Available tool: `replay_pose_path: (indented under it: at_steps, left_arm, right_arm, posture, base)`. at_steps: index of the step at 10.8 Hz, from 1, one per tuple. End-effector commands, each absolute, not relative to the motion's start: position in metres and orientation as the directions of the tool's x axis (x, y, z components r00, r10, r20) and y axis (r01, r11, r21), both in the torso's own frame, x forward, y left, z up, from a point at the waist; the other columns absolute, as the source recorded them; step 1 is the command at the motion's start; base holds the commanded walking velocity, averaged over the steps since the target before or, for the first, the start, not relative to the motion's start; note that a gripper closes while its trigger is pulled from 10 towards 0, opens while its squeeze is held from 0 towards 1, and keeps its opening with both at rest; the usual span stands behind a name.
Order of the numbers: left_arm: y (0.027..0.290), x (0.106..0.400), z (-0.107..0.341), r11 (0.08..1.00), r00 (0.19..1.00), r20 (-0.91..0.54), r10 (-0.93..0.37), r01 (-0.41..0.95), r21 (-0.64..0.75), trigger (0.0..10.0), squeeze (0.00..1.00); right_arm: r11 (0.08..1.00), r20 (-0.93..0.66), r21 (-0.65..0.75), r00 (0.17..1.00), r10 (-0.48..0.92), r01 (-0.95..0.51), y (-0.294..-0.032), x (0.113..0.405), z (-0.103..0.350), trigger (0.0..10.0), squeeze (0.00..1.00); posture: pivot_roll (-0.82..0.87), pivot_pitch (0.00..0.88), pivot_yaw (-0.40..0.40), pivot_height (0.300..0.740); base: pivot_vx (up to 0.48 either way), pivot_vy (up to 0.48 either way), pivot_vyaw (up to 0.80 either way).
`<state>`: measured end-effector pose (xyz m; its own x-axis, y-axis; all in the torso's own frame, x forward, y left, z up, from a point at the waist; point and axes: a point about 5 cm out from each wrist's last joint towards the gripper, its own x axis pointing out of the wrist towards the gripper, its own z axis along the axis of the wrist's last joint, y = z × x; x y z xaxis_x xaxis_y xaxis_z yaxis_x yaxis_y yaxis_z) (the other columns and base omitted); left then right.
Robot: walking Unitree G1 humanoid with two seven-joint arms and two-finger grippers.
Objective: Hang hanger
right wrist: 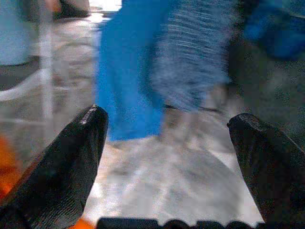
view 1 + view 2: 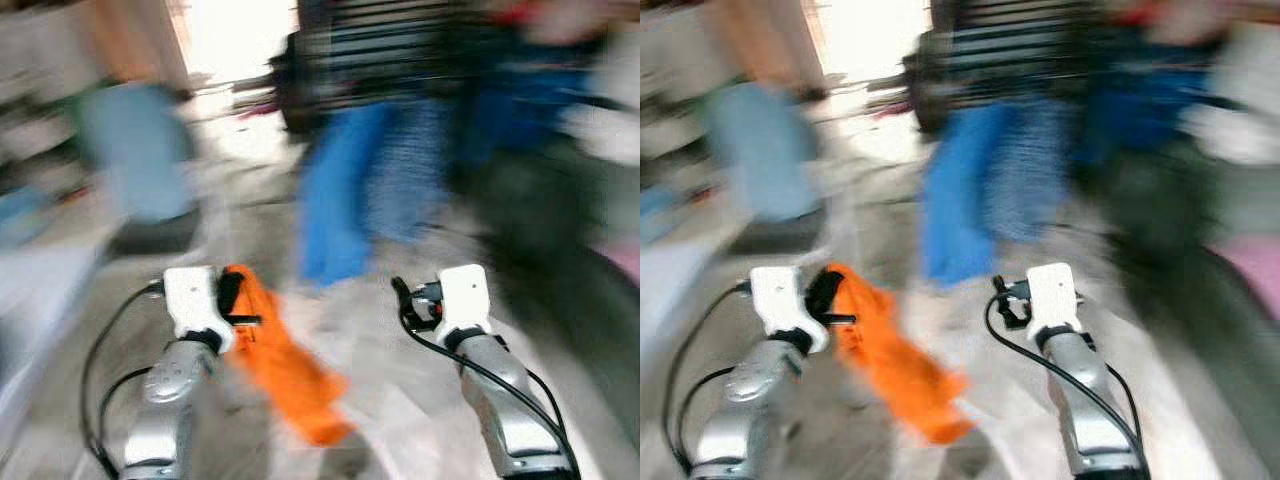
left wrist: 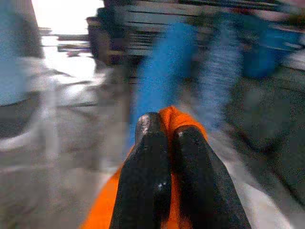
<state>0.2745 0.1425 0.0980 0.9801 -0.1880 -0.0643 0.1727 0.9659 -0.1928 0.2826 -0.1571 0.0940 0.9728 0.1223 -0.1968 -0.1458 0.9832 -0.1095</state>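
All views are blurred by motion. My left gripper (image 2: 238,300) is shut on an orange garment (image 2: 290,375) that hangs down from its fingers (image 3: 152,176) over the floor; whether a hanger is inside it I cannot tell. My right gripper (image 2: 408,300) is held up at the same height, open, with nothing between its fingers (image 1: 71,162). Ahead, a bright blue garment (image 2: 335,195) and a blue-and-white checked one (image 2: 410,170) hang from what looks like a dark rack (image 2: 400,50).
A pale blue chair back stands at the left above a dark base (image 2: 155,235). A dark green sofa and a blue storage bin crowd the right side. A bright doorway (image 2: 235,40) lies at the back. Pale marbled floor (image 2: 400,400) spreads between my arms.
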Motion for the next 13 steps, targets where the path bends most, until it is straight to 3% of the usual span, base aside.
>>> replay_pose_path:
  at_steps: [1, 4, 9, 13]
  left_arm:
    - [0.139, 0.276, 0.102, 0.963, 0.975, -0.048, -0.217, 0.206, -0.172, 10.0, 0.00]
    - [0.136, 0.276, 0.103, 0.959, 0.970, -0.050, -0.236, 0.224, -0.176, 10.0, 0.00]
    - [0.133, 0.275, 0.101, 0.955, 0.968, -0.050, -0.245, 0.233, -0.182, 10.0, 0.00]
    - [0.127, 0.275, 0.102, 0.951, 0.963, -0.041, -0.268, 0.258, -0.170, 10.0, 0.00]
  right_arm:
    - [0.985, -0.186, -0.108, 0.976, 0.115, -0.137, -0.157, 0.283, 0.097, 10.0, 0.00]
    - [0.986, -0.179, -0.104, 0.978, 0.108, -0.128, -0.157, 0.284, 0.098, 10.0, 0.00]
    - [0.969, -0.155, -0.140, 0.971, 0.182, -0.204, -0.148, 0.281, 0.101, 10.0, 0.00]
    - [0.978, -0.165, -0.121, 0.975, 0.151, -0.172, -0.148, 0.283, 0.100, 10.0, 0.00]
  posture:
    - [-0.22, 0.000, 0.125, 0.740]
    - [-0.22, 0.000, 0.131, 0.740]
    - [-0.22, 0.000, 0.127, 0.740]
    - [-0.22, 0.000, 0.130, 0.740]
  base:
    - [0.341, 0.300, -0.80]
    - [0.328, 0.271, -0.73]
    - [0.345, 0.305, 0.15]
    - [0.354, 0.260, 0.16]
